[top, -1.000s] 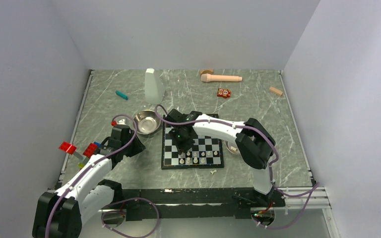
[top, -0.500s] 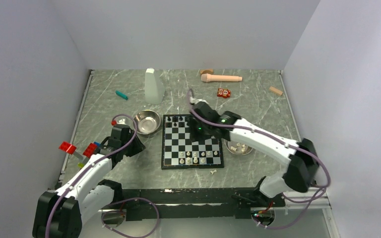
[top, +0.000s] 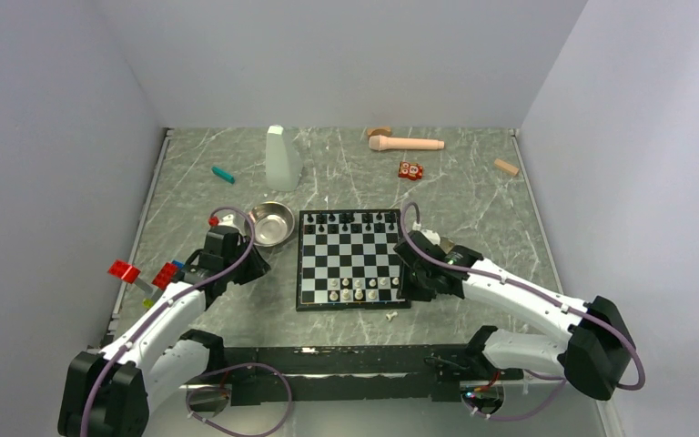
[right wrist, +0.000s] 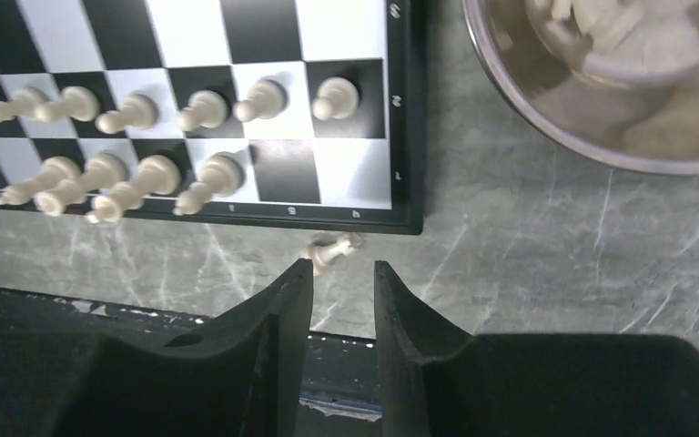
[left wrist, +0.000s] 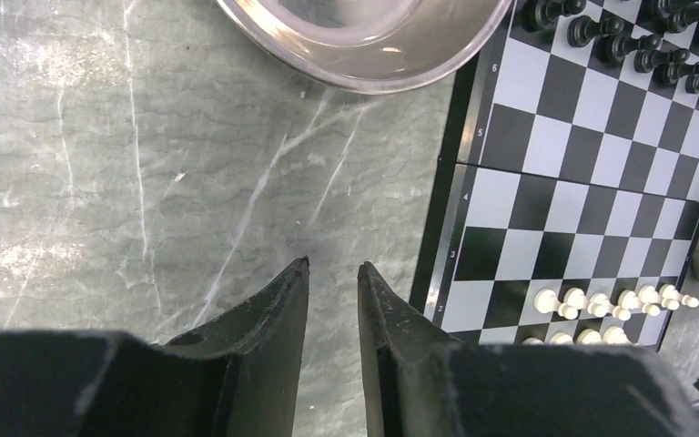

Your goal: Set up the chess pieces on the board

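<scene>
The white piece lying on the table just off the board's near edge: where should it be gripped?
Across its narrow stem, straight down from above: the loose white piece lies on its side on the table, beside the board.

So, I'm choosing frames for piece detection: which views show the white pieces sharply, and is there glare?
Right wrist: white pieces blurred, steel bowl soft with reflections. Left wrist: board sharp, second bowl glints at rim. Top external: even light, pieces tiny.
</scene>
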